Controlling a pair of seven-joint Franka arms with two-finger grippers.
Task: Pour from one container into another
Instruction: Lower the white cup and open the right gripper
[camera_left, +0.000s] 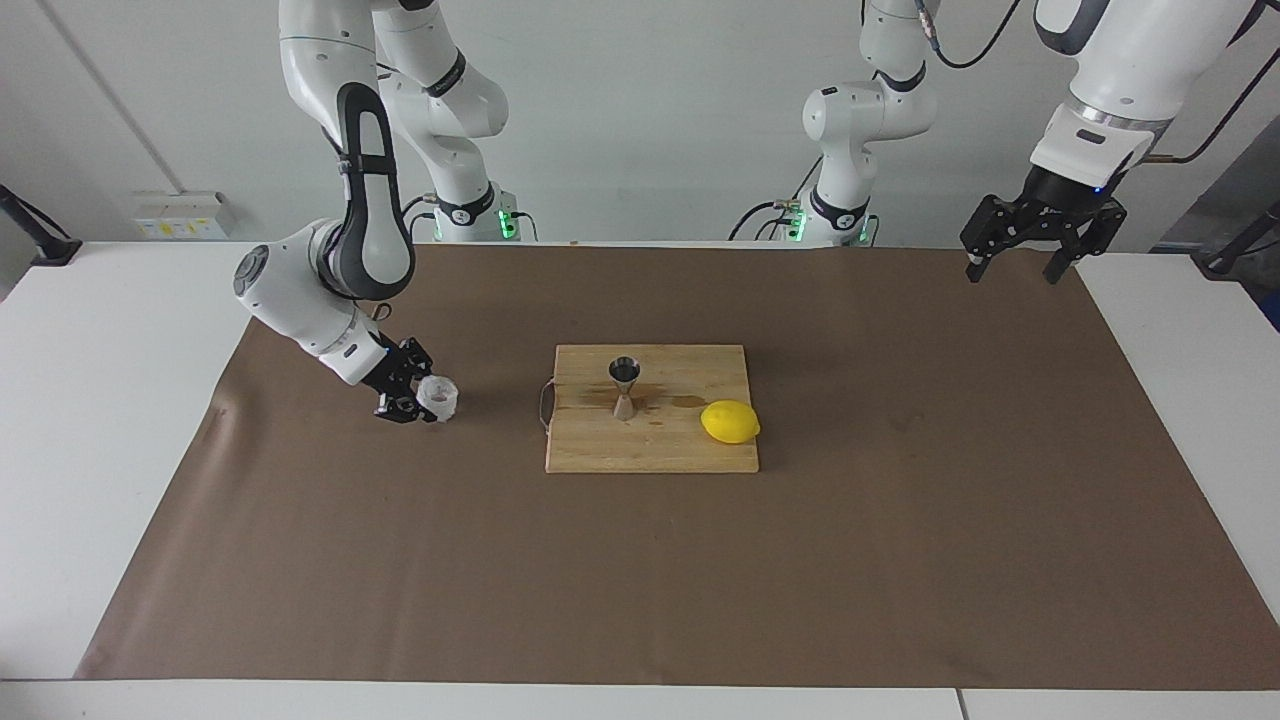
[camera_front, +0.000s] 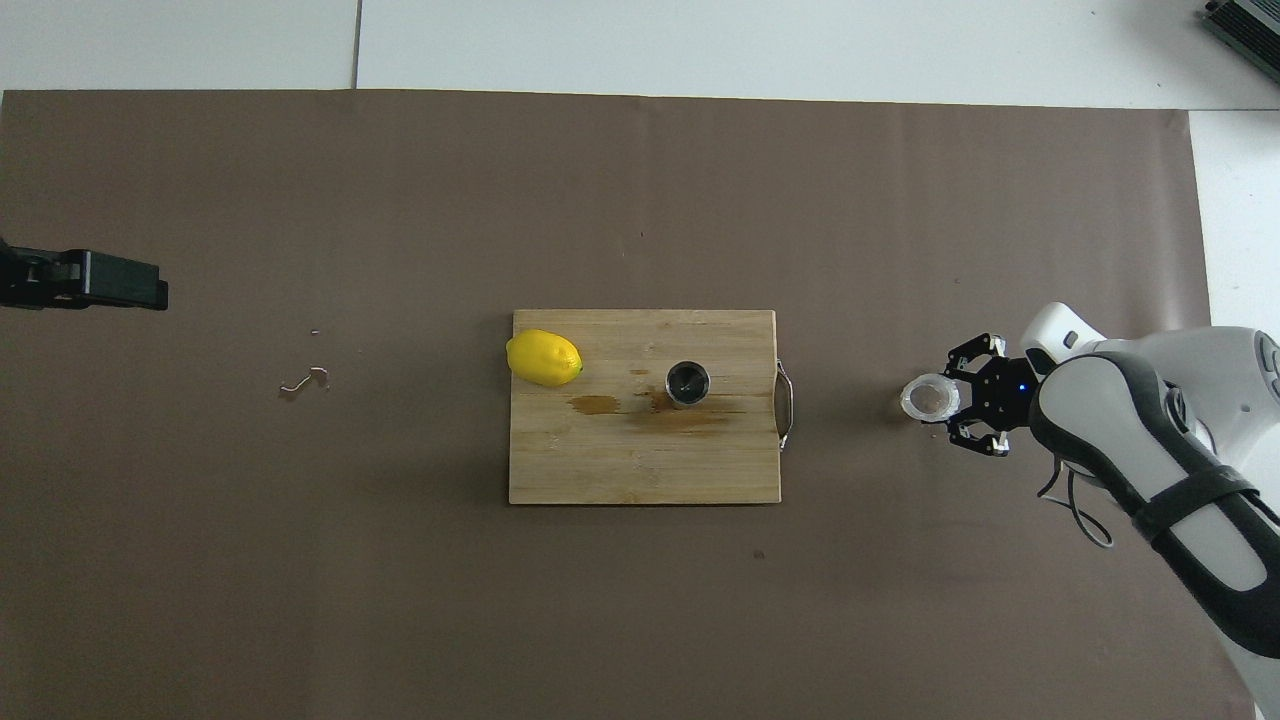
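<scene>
The squat frosty glass cup (camera_left: 438, 396) stands upright on the brown mat toward the right arm's end, also in the overhead view (camera_front: 930, 398). My right gripper (camera_left: 412, 385) is low at the cup's side, just opening to let the cup go, its fingers still around it; it also shows from overhead (camera_front: 962, 397). The steel hourglass jigger (camera_left: 624, 386) stands upright on the wooden board (camera_left: 650, 455), seen from above as a dark round mouth (camera_front: 688, 383). My left gripper (camera_left: 1011, 268) waits open, raised over the mat's corner at the left arm's end (camera_front: 120, 283).
A yellow lemon (camera_left: 729, 421) lies on the board beside the jigger, toward the left arm's end (camera_front: 543, 358). Brown wet stains (camera_front: 650, 408) mark the board. The board's metal handle (camera_front: 786, 405) faces the cup. A small scrap (camera_front: 305, 380) lies on the mat.
</scene>
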